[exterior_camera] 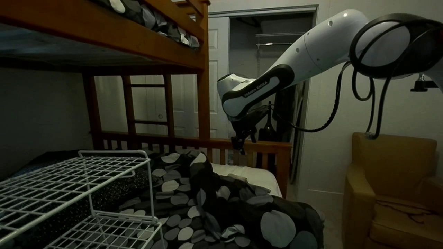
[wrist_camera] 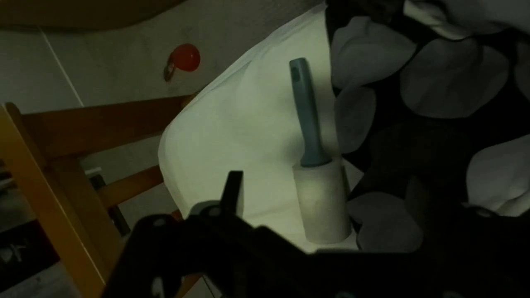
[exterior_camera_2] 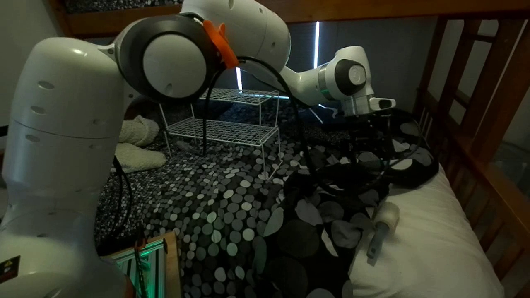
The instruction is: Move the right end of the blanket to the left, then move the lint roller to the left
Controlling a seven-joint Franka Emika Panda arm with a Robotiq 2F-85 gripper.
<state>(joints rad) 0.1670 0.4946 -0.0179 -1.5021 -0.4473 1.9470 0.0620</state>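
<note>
The blanket [exterior_camera: 183, 199], dark with grey and white pebble shapes, lies bunched on the bed; it also shows in an exterior view [exterior_camera_2: 306, 231] and the wrist view [wrist_camera: 453, 78]. Its edge runs beside the lint roller. The lint roller [exterior_camera_2: 386, 219] has a pale roll and a grey-blue handle. It lies on the pale sheet [exterior_camera_2: 434, 248]. In the wrist view the lint roller [wrist_camera: 323, 203] appears between the fingers, below them. My gripper [wrist_camera: 326, 182] is open and empty; its right finger is very dark. In both exterior views the gripper [exterior_camera: 247, 145] hangs above the bed [exterior_camera_2: 369, 155].
A white wire rack [exterior_camera: 104, 166] stands on the bed, also in an exterior view [exterior_camera_2: 219, 130]. The wooden bed rail [exterior_camera: 263, 146] borders the sheet. The upper bunk [exterior_camera: 138, 41] hangs overhead. A yellow armchair [exterior_camera: 394, 159] stands beside the bed. A red object [wrist_camera: 186, 57] lies on the floor.
</note>
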